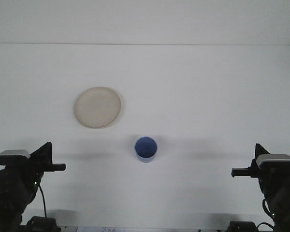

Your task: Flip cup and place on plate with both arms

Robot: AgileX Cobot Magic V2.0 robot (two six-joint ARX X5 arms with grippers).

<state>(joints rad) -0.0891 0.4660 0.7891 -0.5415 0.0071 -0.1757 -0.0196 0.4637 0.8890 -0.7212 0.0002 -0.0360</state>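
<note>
A small blue cup [146, 149] stands on the white table [193, 96] a little below the middle of the front view. Its open end faces up. A round beige plate [97, 107] lies up and to the left of the cup, apart from it. My left gripper [55, 166] sits low at the left edge, pointing forward and far from the cup. Low at the right edge, my right gripper [238, 171] points forward, also far from the cup. Neither gripper holds anything.
The table's far edge [145, 44] runs across the top, with a pale wall behind it.
</note>
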